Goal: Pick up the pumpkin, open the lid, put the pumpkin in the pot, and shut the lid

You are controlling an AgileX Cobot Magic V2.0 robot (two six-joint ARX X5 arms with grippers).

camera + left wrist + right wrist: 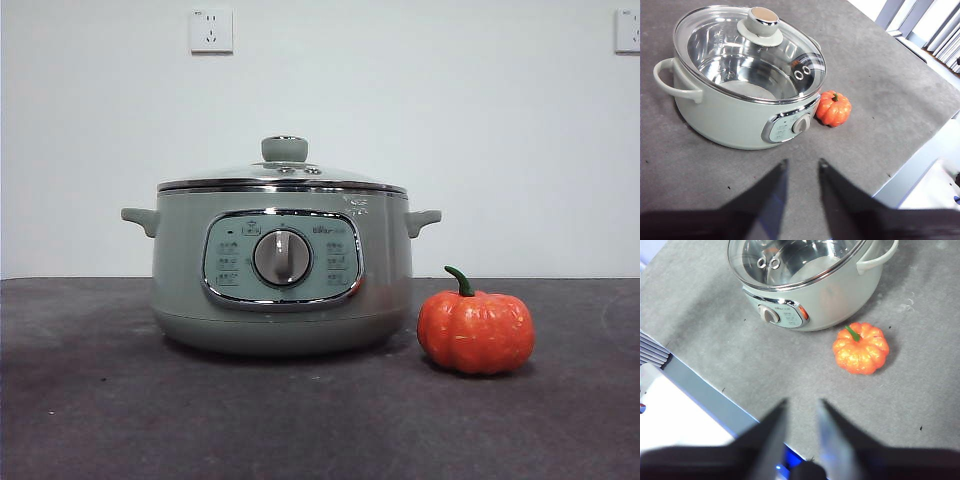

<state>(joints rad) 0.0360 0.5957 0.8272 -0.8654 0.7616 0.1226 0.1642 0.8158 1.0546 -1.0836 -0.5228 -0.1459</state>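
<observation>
The sage-green pot [280, 290] stands on the dark table with the glass lid [284, 172] closed on it. The orange pumpkin [475, 330] sits upright on the table just right of the pot, close to it but apart. In the left wrist view the pot [730, 115], lid [755, 45] and pumpkin [833, 108] lie well ahead of my left gripper [801, 165], which is open and empty. In the right wrist view the pumpkin [860, 348] and pot [840, 295] lie ahead of my right gripper [802, 405], open and empty. Neither arm shows in the front view.
The table's front edge [910, 165] runs close to both grippers, with white and grey equipment [670, 410] beyond it. Two wall sockets [211, 30] are on the white wall behind.
</observation>
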